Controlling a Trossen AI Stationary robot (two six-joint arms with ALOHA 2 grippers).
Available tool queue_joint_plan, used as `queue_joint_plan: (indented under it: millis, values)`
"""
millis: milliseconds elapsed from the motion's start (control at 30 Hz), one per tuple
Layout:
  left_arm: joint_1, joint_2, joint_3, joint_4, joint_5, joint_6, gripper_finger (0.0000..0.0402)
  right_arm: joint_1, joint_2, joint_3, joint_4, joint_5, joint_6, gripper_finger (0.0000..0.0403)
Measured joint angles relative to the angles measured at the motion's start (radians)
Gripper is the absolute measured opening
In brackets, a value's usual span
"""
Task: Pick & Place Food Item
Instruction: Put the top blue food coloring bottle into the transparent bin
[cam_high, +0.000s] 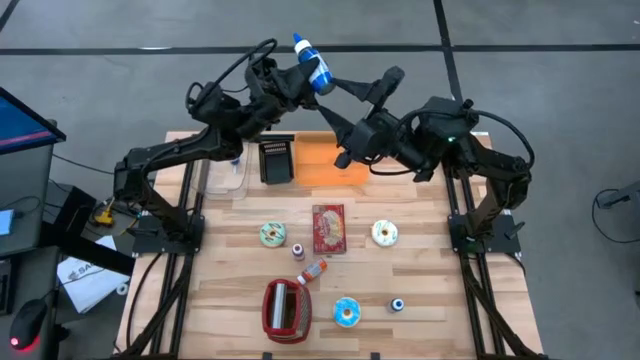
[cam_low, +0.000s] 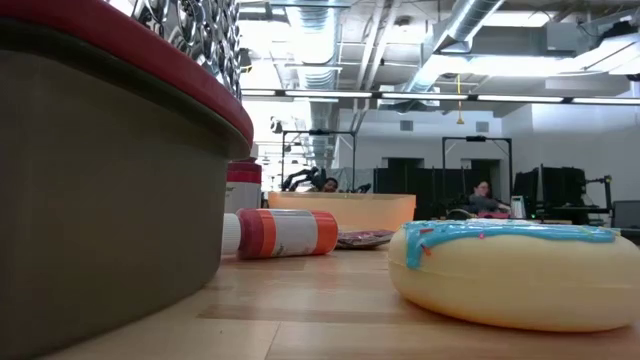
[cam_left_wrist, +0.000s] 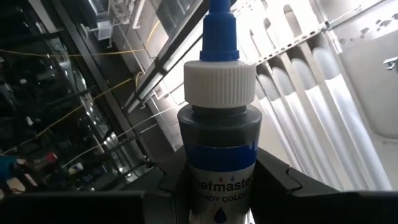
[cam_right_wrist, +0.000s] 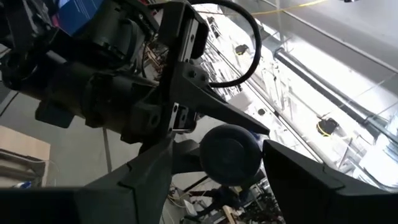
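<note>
A small bottle (cam_high: 312, 60) with a dark body, a white ribbed cap and a blue tip is held high above the table's far edge by my left gripper (cam_high: 296, 78), which is shut on it. In the left wrist view the bottle (cam_left_wrist: 217, 130) points up and away. My right gripper (cam_high: 338, 95) faces it from the right, open. In the right wrist view the bottle's round base (cam_right_wrist: 230, 155) shows between that gripper's spread fingers (cam_right_wrist: 298, 177), which stand on either side of it. My left gripper pinches the bottle's lower body at its blue and white label (cam_left_wrist: 221, 186), one finger (cam_left_wrist: 283, 183) on each side. The fingers lie across the bottle, coming from its side. The bottle is lifted clear, with its cap slanting up and away from the gripper.
On the table lie three doughnuts (cam_high: 273, 234) (cam_high: 385, 233) (cam_high: 347, 312), a red packet (cam_high: 328, 228), a red basket (cam_high: 287, 307) and small bottles (cam_high: 312, 272). At the far side stand an orange bin (cam_high: 325, 160), a dark rack (cam_high: 277, 160) and a clear container (cam_high: 225, 175).
</note>
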Motion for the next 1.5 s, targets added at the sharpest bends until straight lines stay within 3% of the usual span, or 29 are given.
queue_joint_plan:
  millis: [333, 667, 1167, 1500]
  values:
    - [0.0, 0.0, 0.0, 0.003, 0.02, -0.028, 0.0111, -0.013, 0.0, 0.0, 0.008, -0.037, -0.073, 0.024]
    - [-0.026, 0.0, 0.0, 0.004, 0.02, -0.052, 0.0111, -0.034, 0.002, 0.0, 0.01, 0.0, -0.172, 0.0238]
    - [-0.028, 0.0, 0.0, 0.002, -0.017, -0.07, 0.0112, -0.021, 0.001, 0.0, 0.02, -0.003, -0.233, 0.0188]
    - [-0.027, 0.0, 0.0, -0.011, -0.026, -0.09, 0.0113, -0.013, 0.0, 0.0, 0.02, -0.057, -0.269, 0.0199]
